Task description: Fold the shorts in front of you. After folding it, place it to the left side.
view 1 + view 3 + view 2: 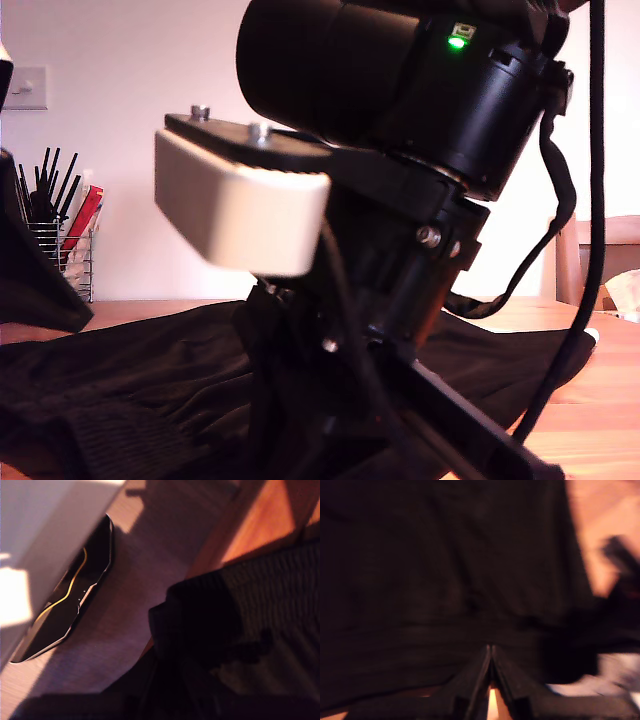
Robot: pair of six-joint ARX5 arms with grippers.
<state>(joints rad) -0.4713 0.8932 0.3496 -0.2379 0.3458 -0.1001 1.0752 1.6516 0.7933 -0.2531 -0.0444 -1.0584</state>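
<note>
The black shorts [150,380] lie spread and wrinkled across the wooden table [600,400]. In the first wrist view the shorts [445,580] fill almost the whole picture. My first gripper [490,652] is shut, its fingertips pinched together at the near edge of the cloth, where creases run in. In the second wrist view a ribbed part of the shorts [260,595] bunches over the table's edge [270,520]. My second gripper's fingers are lost in the dark there. A black arm [400,250] stands close to the exterior camera and hides the middle of the shorts.
A white box [240,205] is mounted on that arm. A wire holder [65,250] with dark sticks stands at the back on the exterior view's left, and a dark mass [30,270] hangs at that edge. A chair [590,260] stands on the exterior view's right. A black object [75,595] lies on the floor.
</note>
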